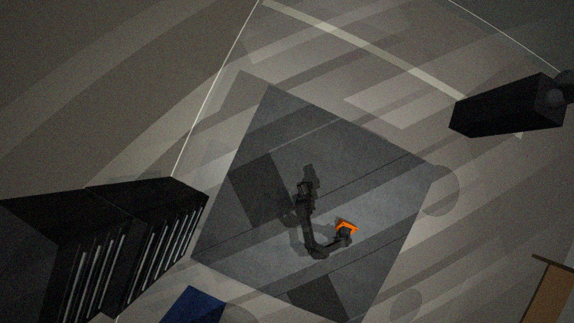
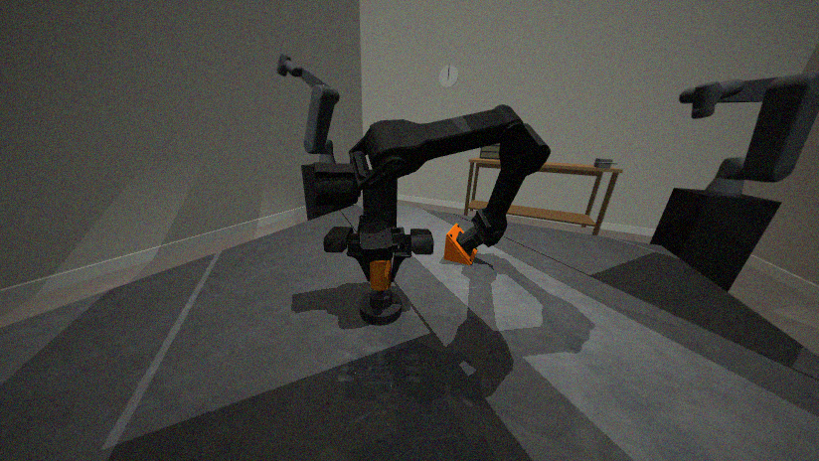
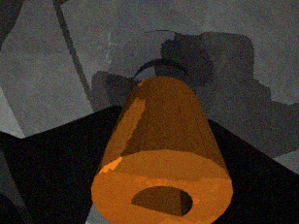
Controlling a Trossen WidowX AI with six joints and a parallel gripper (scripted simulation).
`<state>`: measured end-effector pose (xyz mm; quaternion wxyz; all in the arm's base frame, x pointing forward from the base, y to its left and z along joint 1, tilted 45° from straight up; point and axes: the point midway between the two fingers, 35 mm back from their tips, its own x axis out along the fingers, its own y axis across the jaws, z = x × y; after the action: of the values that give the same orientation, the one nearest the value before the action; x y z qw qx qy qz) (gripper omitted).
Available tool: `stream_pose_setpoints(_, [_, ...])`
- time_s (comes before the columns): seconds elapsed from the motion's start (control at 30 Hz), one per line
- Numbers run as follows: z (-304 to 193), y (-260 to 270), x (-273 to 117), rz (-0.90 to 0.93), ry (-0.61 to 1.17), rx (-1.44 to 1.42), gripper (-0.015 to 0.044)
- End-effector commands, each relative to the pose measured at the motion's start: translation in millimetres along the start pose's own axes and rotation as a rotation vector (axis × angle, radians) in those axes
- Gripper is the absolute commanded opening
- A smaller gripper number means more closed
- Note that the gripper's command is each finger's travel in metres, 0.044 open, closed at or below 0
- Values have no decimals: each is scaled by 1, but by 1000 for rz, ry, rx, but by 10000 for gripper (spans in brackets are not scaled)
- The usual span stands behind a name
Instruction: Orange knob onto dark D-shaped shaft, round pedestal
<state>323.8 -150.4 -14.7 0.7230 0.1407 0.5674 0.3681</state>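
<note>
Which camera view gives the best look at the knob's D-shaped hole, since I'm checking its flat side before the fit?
The wrist view: the orange knob faces it with its open end, showing the hole's curved edge and flat edge. The exterior view shows only the knob's side; the top view shows neither knob nor hole distinctly.

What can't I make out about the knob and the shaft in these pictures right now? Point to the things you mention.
- Shaft's flat side: in the exterior view, too dark and small to tell.
- Orange knob (image 2: 380,275) (image 3: 162,120), top view: hidden under the arm (image 1: 307,224) (image 2: 452,134).
- Knob's near rim, wrist view: cut off by the bottom edge.
- Pedestal (image 2: 380,312), top view: the arm hides it.
</note>
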Motion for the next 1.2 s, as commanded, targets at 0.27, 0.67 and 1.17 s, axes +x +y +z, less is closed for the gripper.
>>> stream_pose_setpoints(0.27, [0,0,2,-3,-3,-13,0])
stream_pose_setpoints(0.67, [2,0,-2,-3,-3,-39,0])
stream_pose_setpoints(1.17, [0,-1,1,-3,-3,-223,0])
